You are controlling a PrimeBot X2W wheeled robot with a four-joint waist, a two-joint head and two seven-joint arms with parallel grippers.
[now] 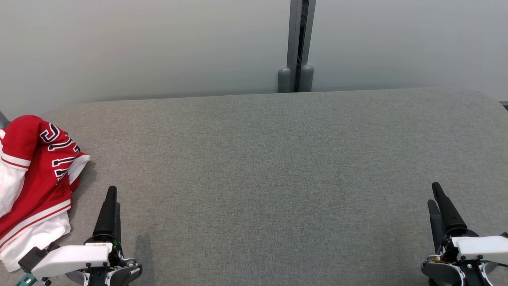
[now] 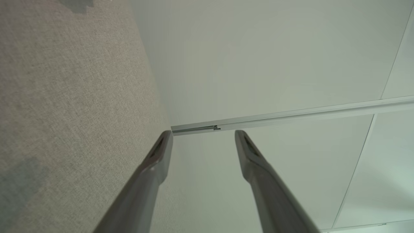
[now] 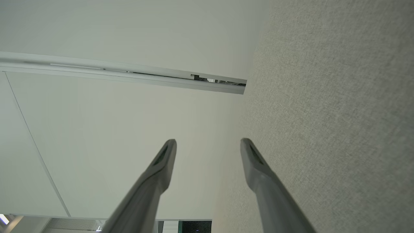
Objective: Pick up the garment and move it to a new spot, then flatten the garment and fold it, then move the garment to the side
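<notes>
The red and white garment lies crumpled on the grey worktop, just beside the left pincer on its outer side. Its far part is cut off from sight, and its letters are folded and hard to read. The left pincer and the right pincer both stand wide and hold nothing.

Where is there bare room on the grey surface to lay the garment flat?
The whole middle of the grey surface is bare, from the left gripper across to the right gripper and back to the wall. The only crowded patch is the left edge, where the crumpled garment lies beside the left gripper.
</notes>
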